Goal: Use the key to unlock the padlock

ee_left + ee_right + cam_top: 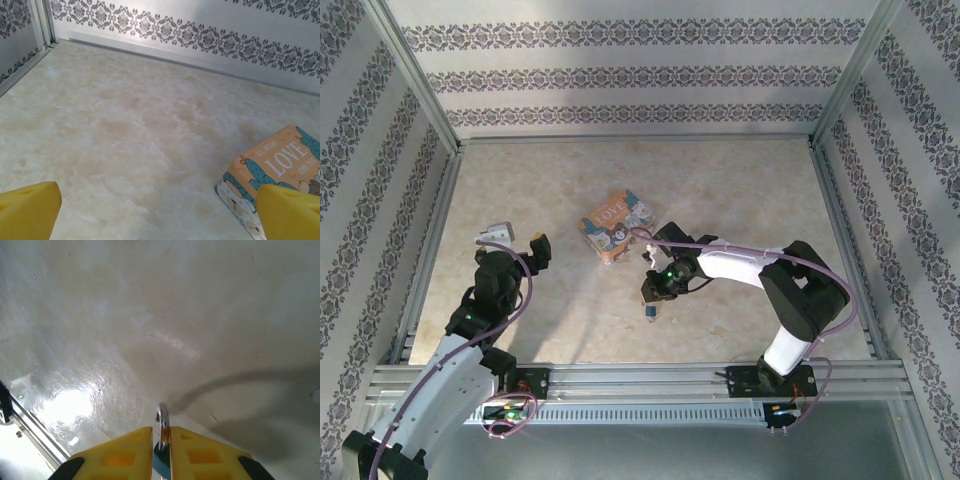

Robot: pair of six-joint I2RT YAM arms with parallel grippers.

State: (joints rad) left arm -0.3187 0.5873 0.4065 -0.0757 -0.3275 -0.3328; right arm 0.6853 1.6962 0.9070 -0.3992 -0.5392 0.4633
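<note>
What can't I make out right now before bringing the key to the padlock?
- Keyhole on the padlock: too small in the top view; in the right wrist view the fingers of the right hand hide it.
- Head of the key: not in clear sight in any view.

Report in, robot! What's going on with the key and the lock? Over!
Left pincer open, far from padlock. Right pincer nearly shut on padlock. Padlock between its fingers. Key not in clear sight.

"LOVE" on box (280, 161) (white capitals)
</note>
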